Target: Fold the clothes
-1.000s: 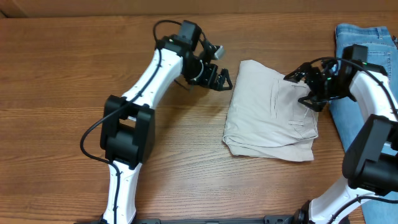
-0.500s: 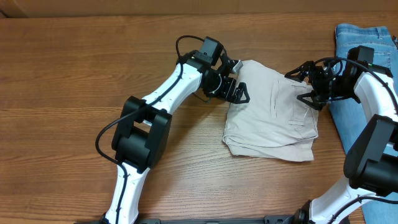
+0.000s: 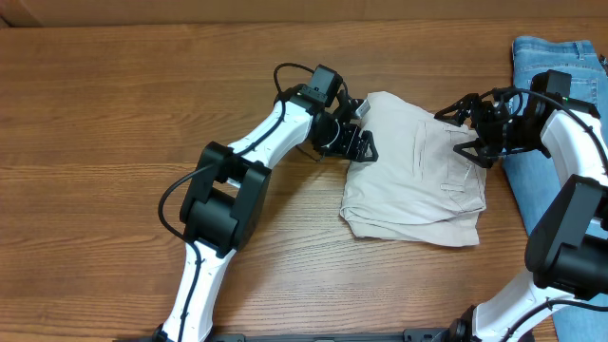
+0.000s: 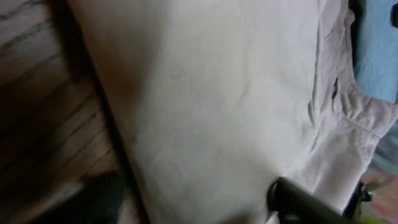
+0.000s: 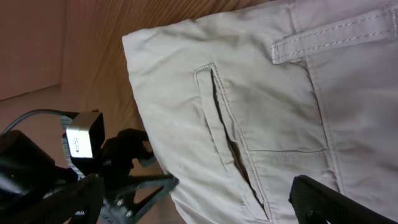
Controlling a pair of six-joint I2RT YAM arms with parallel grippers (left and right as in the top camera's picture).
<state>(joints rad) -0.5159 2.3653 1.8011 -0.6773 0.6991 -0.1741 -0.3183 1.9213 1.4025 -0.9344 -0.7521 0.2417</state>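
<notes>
The folded khaki trousers lie right of the table's middle. In the overhead view my left gripper is open at their upper left edge. In the left wrist view the cloth fills the frame, with one finger over the fabric and the other a dark blur over the wood. My right gripper is open over the trousers' right part. The right wrist view shows the slit back pocket and a belt loop between its fingers.
Blue denim jeans lie at the table's right edge, under my right arm, and show in the left wrist view. My left gripper also shows in the right wrist view. Brown wooden tabletop stretches to the left.
My left gripper has moved right and slightly down, from off the cloth to the trousers' left edge. My right gripper has barely moved. The trousers lie as before.
</notes>
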